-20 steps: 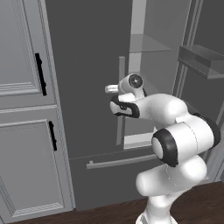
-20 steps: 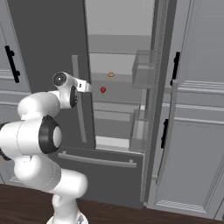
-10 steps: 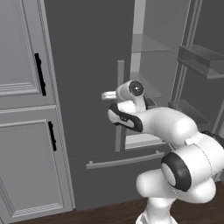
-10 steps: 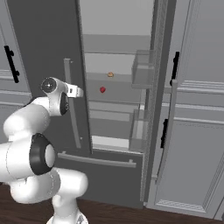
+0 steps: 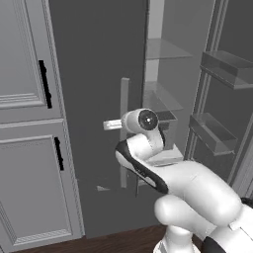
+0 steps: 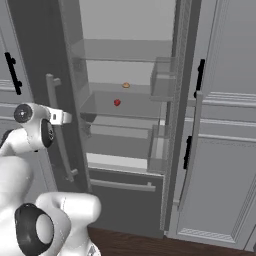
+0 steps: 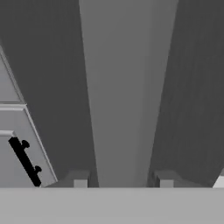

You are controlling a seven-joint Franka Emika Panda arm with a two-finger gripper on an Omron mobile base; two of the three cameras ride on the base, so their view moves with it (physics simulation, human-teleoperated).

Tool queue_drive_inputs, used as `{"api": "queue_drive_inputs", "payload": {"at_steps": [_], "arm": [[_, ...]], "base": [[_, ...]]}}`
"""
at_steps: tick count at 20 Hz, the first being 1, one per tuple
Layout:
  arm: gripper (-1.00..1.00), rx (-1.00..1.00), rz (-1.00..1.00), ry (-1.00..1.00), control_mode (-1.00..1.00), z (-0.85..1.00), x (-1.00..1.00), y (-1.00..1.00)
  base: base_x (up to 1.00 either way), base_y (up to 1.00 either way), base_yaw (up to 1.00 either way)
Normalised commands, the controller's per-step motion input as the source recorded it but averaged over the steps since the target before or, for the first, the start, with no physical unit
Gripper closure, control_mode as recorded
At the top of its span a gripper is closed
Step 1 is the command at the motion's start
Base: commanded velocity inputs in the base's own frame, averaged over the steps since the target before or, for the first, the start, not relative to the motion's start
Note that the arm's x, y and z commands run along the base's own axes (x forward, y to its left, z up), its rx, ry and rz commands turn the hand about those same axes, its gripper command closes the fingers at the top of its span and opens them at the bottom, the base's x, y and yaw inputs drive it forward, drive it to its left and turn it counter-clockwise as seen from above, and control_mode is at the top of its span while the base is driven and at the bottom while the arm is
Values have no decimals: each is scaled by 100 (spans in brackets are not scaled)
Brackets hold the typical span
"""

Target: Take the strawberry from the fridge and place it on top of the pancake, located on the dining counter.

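In the left base view, our arm reaches to the fridge [image 5: 99,99] door handle [image 5: 124,128].

In the right base view, the strawberry [image 6: 117,102] sits on a glass shelf [image 6: 140,106] inside.

In the hand view, our hand [image 7: 122,180] is partly open, one finger [image 7: 79,180] on each side of the handle, holding it.

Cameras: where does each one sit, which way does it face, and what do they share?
Left base view: behind the arm's left, facing the fridge; white arm at lower right.
Right base view: behind its right, looking into the open fridge at the strawberry; arm at lower left.
Hand view: on the hand, along the gripper, jaws apart astride the door handle.
Shared: both base views show that handle.
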Motion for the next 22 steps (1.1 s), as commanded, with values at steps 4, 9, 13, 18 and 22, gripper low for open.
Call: {"api": "queue_drive_inputs", "payload": {"at_steps": [4, 9, 13, 18, 22], "arm": [[-100, 0, 0, 3, -100, 0, -92, 81], [-100, 11, 0, 6, -100, 8, -63, 10], [-100, 40, 0, 8, -100, 36, -79, -66], [-100, 43, 0, 11, -100, 22, -51, -92], [-100, 35, 0, 14, -100, 1, -2, -76]], "base": [[0, 0, 0], [0, 0, 0], [0, 0, 0], [0, 0, 0], [0, 0, 0]]}}
